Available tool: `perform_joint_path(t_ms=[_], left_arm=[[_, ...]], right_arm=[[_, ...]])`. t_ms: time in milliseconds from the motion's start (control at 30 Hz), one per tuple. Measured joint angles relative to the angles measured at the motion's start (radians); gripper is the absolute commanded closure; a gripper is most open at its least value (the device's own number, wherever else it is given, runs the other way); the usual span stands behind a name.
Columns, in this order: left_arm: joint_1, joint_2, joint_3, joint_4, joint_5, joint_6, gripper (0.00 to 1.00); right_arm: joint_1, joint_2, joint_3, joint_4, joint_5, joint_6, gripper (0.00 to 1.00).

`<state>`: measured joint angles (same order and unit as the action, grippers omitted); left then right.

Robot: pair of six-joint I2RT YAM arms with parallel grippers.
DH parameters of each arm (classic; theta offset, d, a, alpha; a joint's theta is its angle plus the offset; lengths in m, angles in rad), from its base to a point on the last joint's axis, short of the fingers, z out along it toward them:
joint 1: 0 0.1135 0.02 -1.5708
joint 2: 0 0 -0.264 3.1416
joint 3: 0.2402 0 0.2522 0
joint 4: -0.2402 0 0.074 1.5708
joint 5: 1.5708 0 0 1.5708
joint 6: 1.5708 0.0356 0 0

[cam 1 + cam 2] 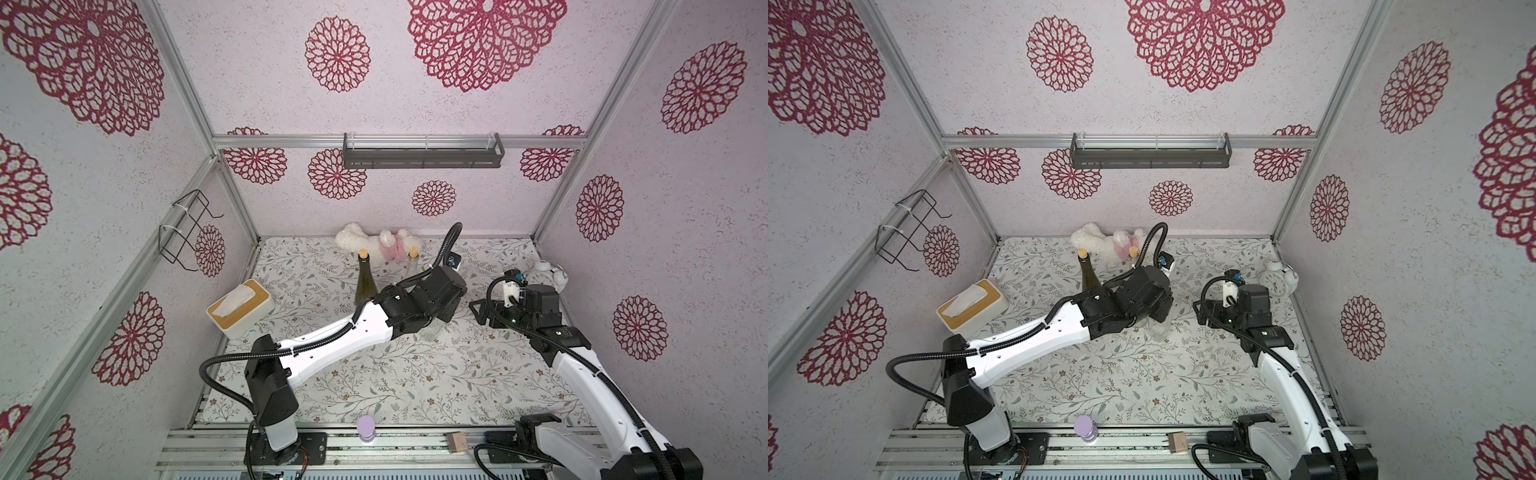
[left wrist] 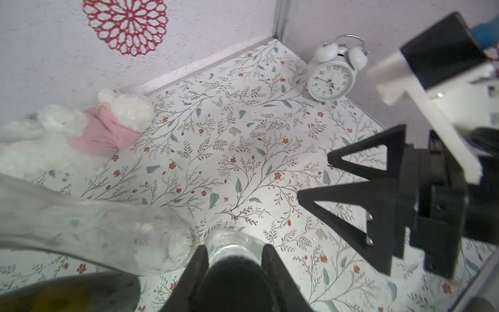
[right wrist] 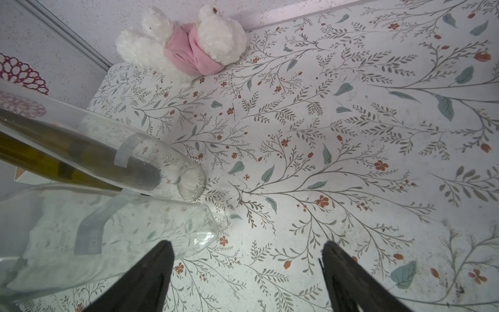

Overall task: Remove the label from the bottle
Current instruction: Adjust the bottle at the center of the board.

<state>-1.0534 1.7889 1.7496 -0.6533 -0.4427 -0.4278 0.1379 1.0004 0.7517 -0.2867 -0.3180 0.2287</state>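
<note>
I find the left gripper (image 2: 234,250) clamped on the clear bottle (image 3: 129,232), whose base meets the floral table (image 3: 351,162). Its label (image 3: 90,235) shows in the right wrist view. The right gripper (image 3: 247,270) has its fingers wide apart, one tip beside the bottle, well above its base.

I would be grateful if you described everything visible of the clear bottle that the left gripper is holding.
The clear bottle is colourless glass with smudged walls and a round base, and it looks empty. A pale, translucent label strip runs across its side, not yet peeled. It stands upright on the floral table, close beside a second clear bottle; whether the two touch cannot be told. The left gripper is shut on it from above.
</note>
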Motion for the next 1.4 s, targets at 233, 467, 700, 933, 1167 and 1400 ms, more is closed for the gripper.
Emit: perform_joint_path(t_ms=[233, 467, 700, 933, 1167, 1400], left_arm=[[-0.01, 0.07, 0.063, -0.101, -0.097, -0.173, 0.84], [-0.019, 0.1, 0.085, -0.163, -0.114, -0.277, 0.82], [-0.03, 0.103, 0.089, -0.168, -0.117, -0.325, 0.74], [-0.036, 0.103, 0.089, -0.161, -0.116, -0.35, 0.53], [-0.042, 0.103, 0.087, -0.148, -0.117, -0.363, 0.34], [-0.043, 0.1, 0.079, -0.129, -0.113, -0.35, 0.07]], right_arm=[[0.0, 0.005, 0.01, 0.001, -0.015, 0.0, 0.11], [0.0, 0.008, 0.026, 0.003, -0.034, -0.004, 0.11], [0.0, 0.008, 0.026, -0.001, -0.041, -0.011, 0.1], [0.0, -0.002, 0.026, -0.005, -0.046, -0.019, 0.08], [0.0, -0.008, 0.025, -0.011, -0.05, -0.019, 0.07], [0.0, -0.015, 0.025, -0.031, -0.053, -0.019, 0.06]])
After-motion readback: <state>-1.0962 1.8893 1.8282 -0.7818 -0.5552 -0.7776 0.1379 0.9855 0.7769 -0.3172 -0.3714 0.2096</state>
